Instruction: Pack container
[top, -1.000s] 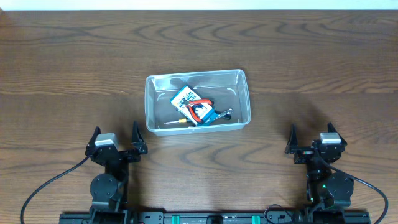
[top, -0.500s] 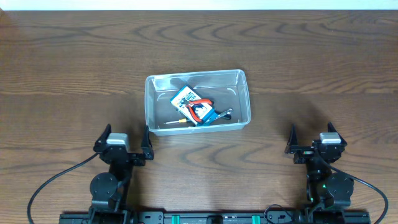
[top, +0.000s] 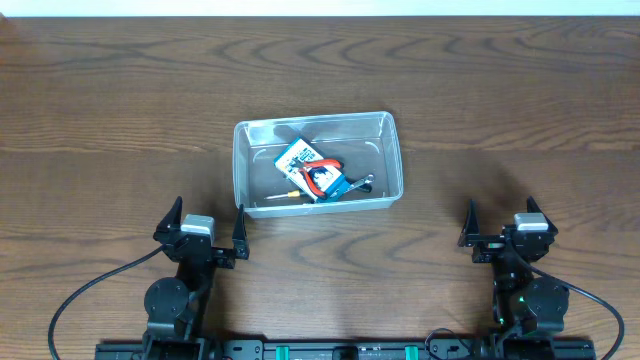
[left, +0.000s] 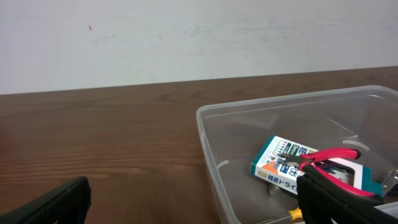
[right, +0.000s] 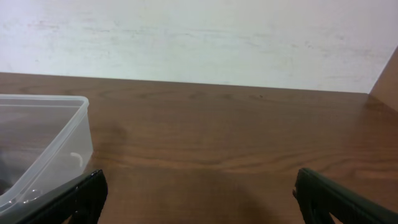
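The clear plastic container (top: 316, 122) sits at the middle of the table. Inside lie a small blue-and-white box (top: 296, 155), red-handled pliers (top: 322, 176), a yellow-tipped screwdriver (top: 288, 196) and a small metal tool (top: 362, 183). The left wrist view shows the container (left: 211, 146), the box (left: 283, 162) and the pliers (left: 333, 155). My left gripper (top: 208, 224) is open and empty, just in front of the container's near left corner. My right gripper (top: 500, 217) is open and empty at the front right. The right wrist view shows the container's corner (right: 59, 140) to its left.
The brown wooden table (top: 500, 90) surrounds the container. A pale wall (left: 186, 37) stands behind the table's far edge. Black cables (top: 90, 290) run from the arm bases at the front edge.
My left gripper has swung to the right, toward the container's near left corner. The right arm and the container's contents have not moved.
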